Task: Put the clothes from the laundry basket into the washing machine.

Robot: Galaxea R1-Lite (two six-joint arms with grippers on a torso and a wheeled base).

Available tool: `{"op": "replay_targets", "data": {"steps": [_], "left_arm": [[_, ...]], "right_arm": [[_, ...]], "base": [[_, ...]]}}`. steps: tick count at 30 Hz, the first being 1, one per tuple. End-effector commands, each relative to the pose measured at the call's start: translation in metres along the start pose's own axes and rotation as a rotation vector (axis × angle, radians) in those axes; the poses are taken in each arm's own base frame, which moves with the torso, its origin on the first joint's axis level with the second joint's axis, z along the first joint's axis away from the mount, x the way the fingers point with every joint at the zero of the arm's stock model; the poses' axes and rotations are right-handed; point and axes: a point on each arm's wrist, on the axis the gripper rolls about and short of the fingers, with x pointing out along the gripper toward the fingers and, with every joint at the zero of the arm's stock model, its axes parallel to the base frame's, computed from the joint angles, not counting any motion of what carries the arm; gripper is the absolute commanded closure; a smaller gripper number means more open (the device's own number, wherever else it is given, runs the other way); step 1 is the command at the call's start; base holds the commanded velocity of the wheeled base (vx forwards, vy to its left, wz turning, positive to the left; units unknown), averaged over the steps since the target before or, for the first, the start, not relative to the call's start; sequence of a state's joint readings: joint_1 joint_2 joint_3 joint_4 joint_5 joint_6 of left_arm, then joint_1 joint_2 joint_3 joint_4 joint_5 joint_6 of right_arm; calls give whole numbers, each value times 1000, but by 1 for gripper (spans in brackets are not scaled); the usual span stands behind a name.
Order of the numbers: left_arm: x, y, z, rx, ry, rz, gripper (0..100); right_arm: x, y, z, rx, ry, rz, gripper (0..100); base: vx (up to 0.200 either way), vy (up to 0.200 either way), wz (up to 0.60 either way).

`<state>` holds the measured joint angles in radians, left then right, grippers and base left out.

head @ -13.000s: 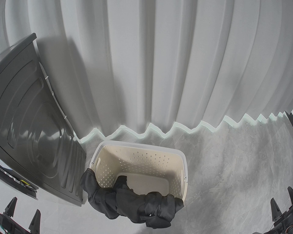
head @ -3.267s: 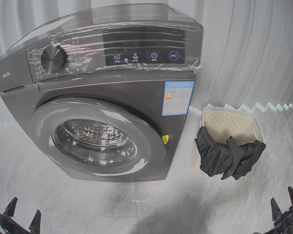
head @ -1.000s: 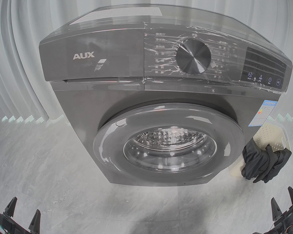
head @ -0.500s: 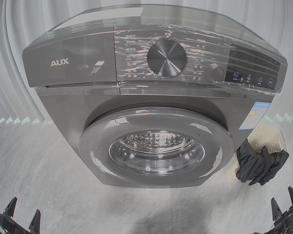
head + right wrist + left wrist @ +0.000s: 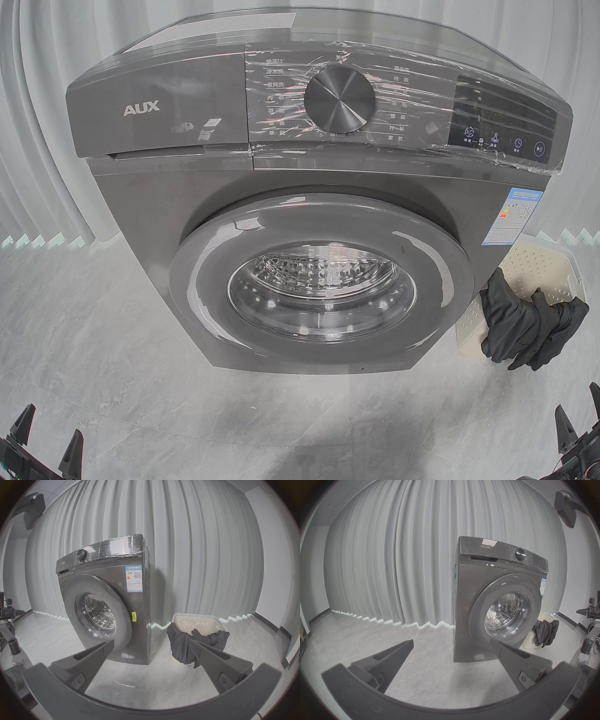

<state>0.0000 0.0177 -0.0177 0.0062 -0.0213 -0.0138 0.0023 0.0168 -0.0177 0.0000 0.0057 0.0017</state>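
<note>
There is one washing machine [image 5: 312,206], one laundry basket [image 5: 551,264] and one bundle of black clothes [image 5: 525,325].

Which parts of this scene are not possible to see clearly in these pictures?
Laundry basket floor, head view: the corner of the washing machine and the draped black clothes cover it; more garments cannot be ruled out.
Basket front, right wrist view: hidden by the clothes and a finger of the open right gripper.
Door handle: too unclear in every view.
</note>
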Motion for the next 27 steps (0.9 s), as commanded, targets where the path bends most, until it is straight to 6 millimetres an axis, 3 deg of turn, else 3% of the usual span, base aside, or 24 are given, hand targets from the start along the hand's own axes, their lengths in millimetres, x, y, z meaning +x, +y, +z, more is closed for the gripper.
{"op": "replay_targets", "data": {"steps": [1,23,25,27], "left_arm": [[0,0,-5,0,0,0,0],[0,0,-5,-2,0,0,0],[0,0,-5,-1,0,-2,0],[0,0,-5,-2,0,0,0]], "right_arm": [[0,0,-5,0,1,0,0],[0,1,-5,-54,-1,30,0],[-3,1,7,-59,-63,44,0],[-16,1,51,-59,-226,49,0]], "base": [[0,0,0],[0,0,0],[0,0,0],[0,0,0]]}}
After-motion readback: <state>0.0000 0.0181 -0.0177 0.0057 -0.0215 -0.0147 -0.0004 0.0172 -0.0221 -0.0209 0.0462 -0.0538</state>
